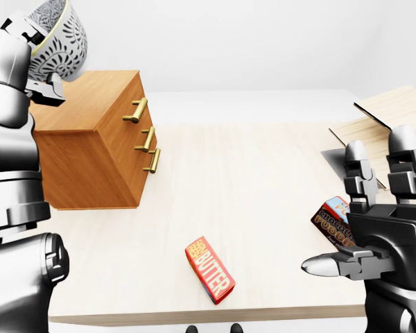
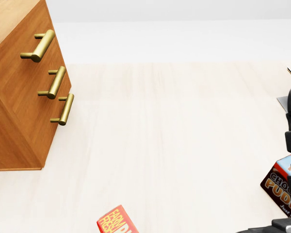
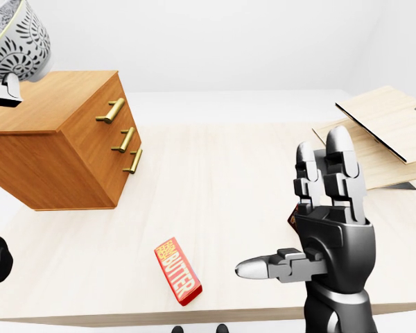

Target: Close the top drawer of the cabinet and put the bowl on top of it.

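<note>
Eye views show left hand (image 1: 38, 59) gripping tilted bowl (image 1: 59, 38) above cabinet (image 1: 90, 139); head view lacks both; right hand (image 3: 329, 229) empty, fingers spread

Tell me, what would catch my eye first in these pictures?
Probably the patterned grey bowl, held up tilted by the left hand above the wooden cabinet at the left-eye view's upper left. Next, the right hand standing open at the lower right, partly covering a pudding box. A red butter box lies alone on the pale table.
</note>
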Robot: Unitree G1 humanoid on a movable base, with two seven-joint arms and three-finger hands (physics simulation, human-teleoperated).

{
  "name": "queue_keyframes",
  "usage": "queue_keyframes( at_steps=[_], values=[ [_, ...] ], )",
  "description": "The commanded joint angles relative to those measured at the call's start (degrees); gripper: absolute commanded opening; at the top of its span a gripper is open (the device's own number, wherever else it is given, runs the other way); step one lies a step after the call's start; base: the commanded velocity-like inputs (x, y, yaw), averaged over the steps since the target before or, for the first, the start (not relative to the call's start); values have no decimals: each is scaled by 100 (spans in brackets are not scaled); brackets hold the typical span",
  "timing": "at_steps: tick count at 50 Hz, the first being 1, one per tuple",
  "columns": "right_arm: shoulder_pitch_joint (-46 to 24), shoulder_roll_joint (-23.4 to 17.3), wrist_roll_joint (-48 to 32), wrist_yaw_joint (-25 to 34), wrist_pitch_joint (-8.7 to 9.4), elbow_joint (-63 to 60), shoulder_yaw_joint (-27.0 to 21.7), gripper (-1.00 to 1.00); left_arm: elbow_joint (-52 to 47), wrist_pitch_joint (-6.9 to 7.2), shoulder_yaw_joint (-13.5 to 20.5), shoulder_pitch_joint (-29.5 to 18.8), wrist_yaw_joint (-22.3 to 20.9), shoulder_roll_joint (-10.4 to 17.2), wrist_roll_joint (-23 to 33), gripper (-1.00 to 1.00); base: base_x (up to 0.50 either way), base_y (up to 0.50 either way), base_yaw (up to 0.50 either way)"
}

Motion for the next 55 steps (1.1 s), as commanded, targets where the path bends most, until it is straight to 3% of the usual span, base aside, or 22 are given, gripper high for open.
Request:
queue_keyframes(
  at_steps=[1, 12, 29, 42, 55],
  values=[
    [0, -8, -28, -11, 0, 25, 37, 100, 1273, 0, -141, -588, 460, 134, 287, -100, 0, 0, 0],
    [66, -1, -158, 20, 0, 88, 201, 100, 2459, 0, -336, -1360, 897, 86, 320, -100, 0, 0, 0],
    [39, -39, -298, -37, 0, 266, 370, 100, 3896, 0, -614, -1959, 1718, -90, 660, -100, 0, 0, 0],
    [21, -83, -242, -67, 0, 262, 342, 100, 4273, 0, -701, -1914, 1981, -388, 811, -100, 0, 0, 0],
    [45, -74, -259, -47, 0, 283, 351, 100, 4408, 0, -711, -1816, 2086, -483, 849, -100, 0, 0, 0]
  ],
)
